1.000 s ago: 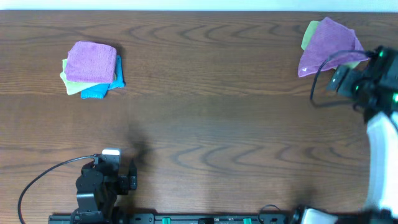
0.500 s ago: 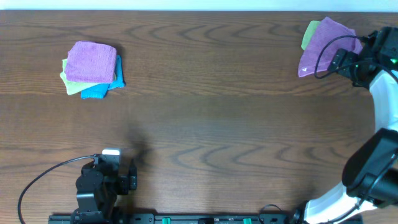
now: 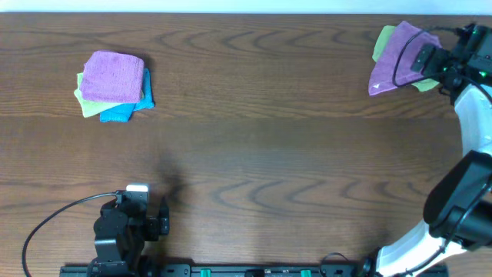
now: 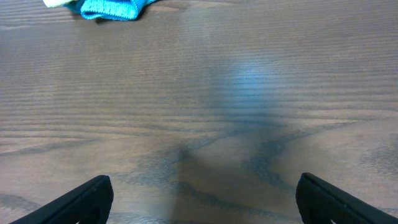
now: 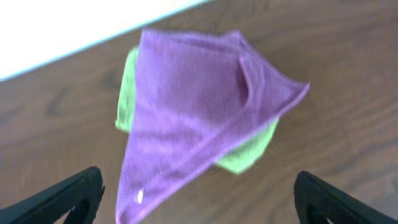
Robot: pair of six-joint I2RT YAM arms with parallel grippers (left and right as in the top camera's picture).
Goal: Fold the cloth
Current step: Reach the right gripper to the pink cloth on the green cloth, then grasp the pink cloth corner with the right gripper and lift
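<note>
Both grippers were noted wide open, nothing held. Right gripper (image 5: 199, 190) had been advanced over the cloth (image 3: 398, 52), which lay crumpled on a green cloth (image 5: 249, 152) at upper right of the overhead view. Left gripper (image 4: 205, 190) was unmoved, lower left. Pickup was judged next; no fold made.

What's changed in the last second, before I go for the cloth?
The right tool swung toward the table's far edge and now hovers open at the cloth, gripping nothing. The cloth, the lime-green cloth under it, the folded stack at far left and the open left tool stayed put.
</note>
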